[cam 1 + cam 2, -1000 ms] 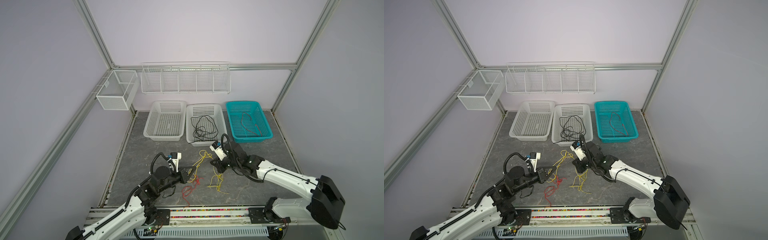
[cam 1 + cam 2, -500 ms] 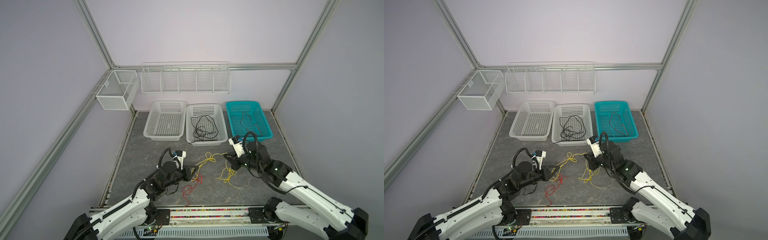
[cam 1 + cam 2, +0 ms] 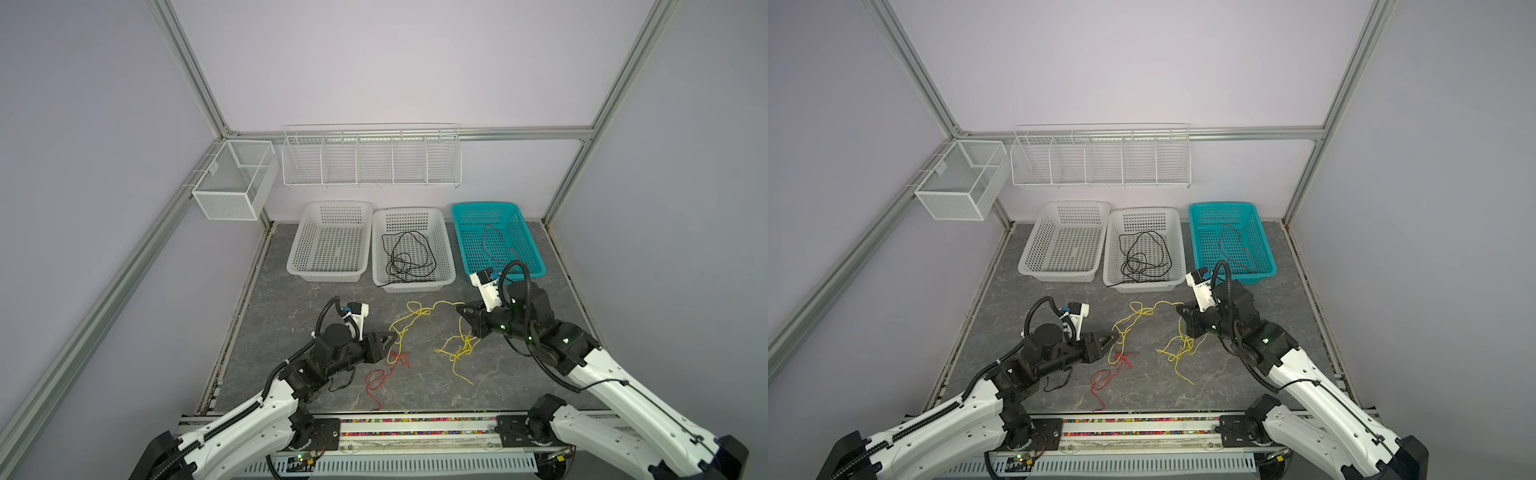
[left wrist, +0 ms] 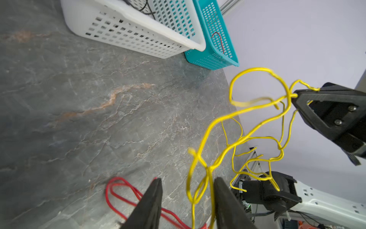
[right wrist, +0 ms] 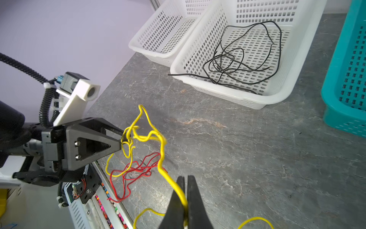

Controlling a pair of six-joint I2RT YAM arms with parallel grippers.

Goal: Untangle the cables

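Right tool (image 5: 185,178) clamped on yellow cable (image 5: 162,146); left tool (image 4: 187,179) apart around it

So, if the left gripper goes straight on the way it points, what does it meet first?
Probably the yellow cable: its loops hang just ahead of the open left gripper, though depth is unclear.

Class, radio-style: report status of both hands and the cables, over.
Left hand open around thin yellow wire. Right hand shut on it. Thin red wire crosses its low loops.
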